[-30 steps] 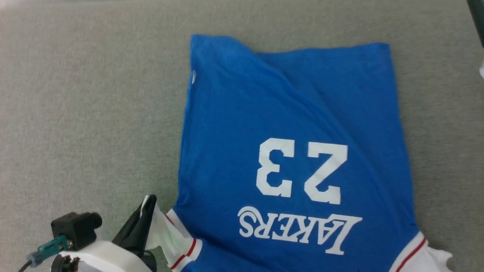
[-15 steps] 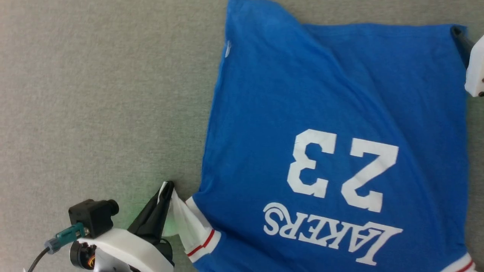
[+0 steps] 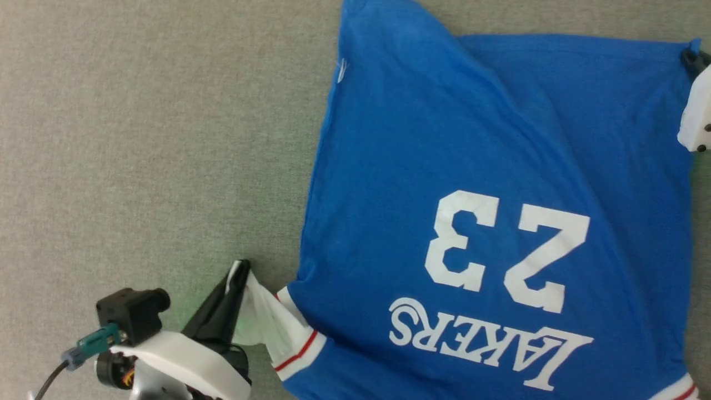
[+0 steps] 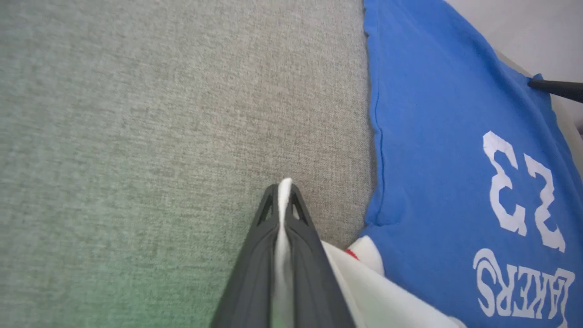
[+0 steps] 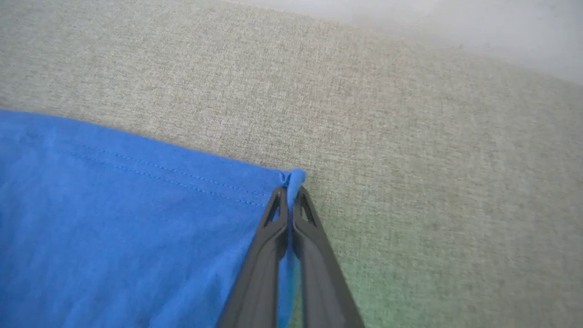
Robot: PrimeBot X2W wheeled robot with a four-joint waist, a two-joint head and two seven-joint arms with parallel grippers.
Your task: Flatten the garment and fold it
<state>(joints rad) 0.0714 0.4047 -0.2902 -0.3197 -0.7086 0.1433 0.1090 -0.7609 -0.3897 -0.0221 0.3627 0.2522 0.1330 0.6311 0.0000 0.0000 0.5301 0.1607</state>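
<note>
The garment (image 3: 472,166), a bright blue shirt with a white "23" and lettering, lies spread on the grey cloth surface (image 3: 139,139), printed side up and upside down to me. My left gripper (image 3: 240,270) at the lower left is shut on its white sleeve (image 3: 266,325); in the left wrist view the white cloth sits pinched between the dark fingers (image 4: 259,255). My right gripper (image 3: 691,55) at the far right is shut on the blue hem corner (image 5: 294,178), which pokes out past the fingertips of that gripper (image 5: 289,191). A diagonal ridge crosses the garment's upper half.
Grey woven surface stretches wide to the left of the garment (image 4: 136,136). A pale band (image 5: 455,27) runs beyond the surface's far edge in the right wrist view.
The right gripper has shut on the garment's far right hem corner. The head camera shifted over the last second, moving the whole picture. The left gripper keeps its hold on the sleeve.
</note>
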